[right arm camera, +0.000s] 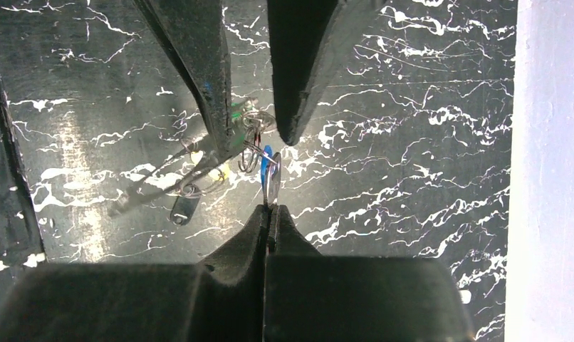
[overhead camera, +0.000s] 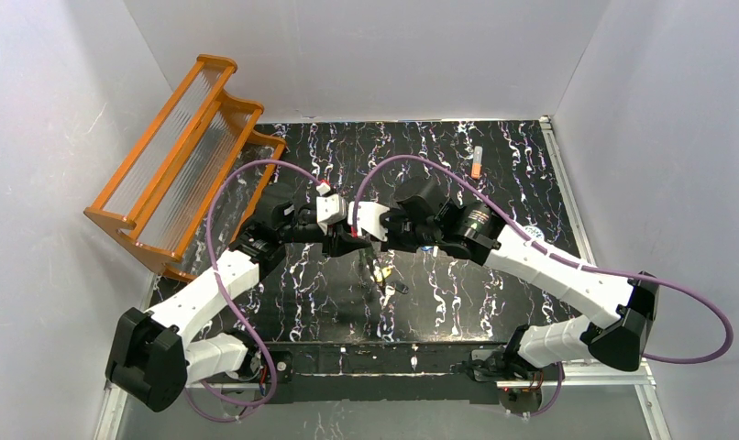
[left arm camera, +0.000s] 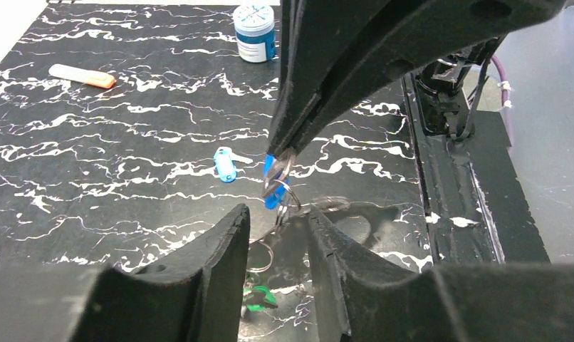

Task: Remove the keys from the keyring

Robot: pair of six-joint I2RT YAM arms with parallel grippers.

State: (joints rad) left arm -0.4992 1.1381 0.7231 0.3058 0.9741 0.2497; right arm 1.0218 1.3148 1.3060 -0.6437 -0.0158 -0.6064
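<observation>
Above the middle of the table, my right gripper (right arm camera: pixel 271 208) is shut on the thin grey keyring (left arm camera: pixel 278 172), held edge-on. A blue-headed key (right arm camera: pixel 265 161) hangs against the loop, with small wire rings (right arm camera: pixel 251 135) below it. My left gripper (left arm camera: pixel 277 214) faces it, open, its fingers (right arm camera: pixel 216 107) on either side of those wire rings without closing on them. A green-headed key (left arm camera: pixel 260 296) dangles lower in the bunch, and a yellow head (right arm camera: pixel 223 172) shows too. A separate blue-headed key (left arm camera: pixel 226 165) lies flat on the table. In the top view both grippers meet over the hanging bunch (overhead camera: pixel 380 271).
An orange slatted rack (overhead camera: pixel 187 165) leans at the back left. A small orange-and-white tube (left arm camera: pixel 81 75) lies at the far side of the table and a round blue-and-white jar (left arm camera: pixel 254 32) stands near the right edge. White walls enclose the black marbled table (overhead camera: pixel 494 183).
</observation>
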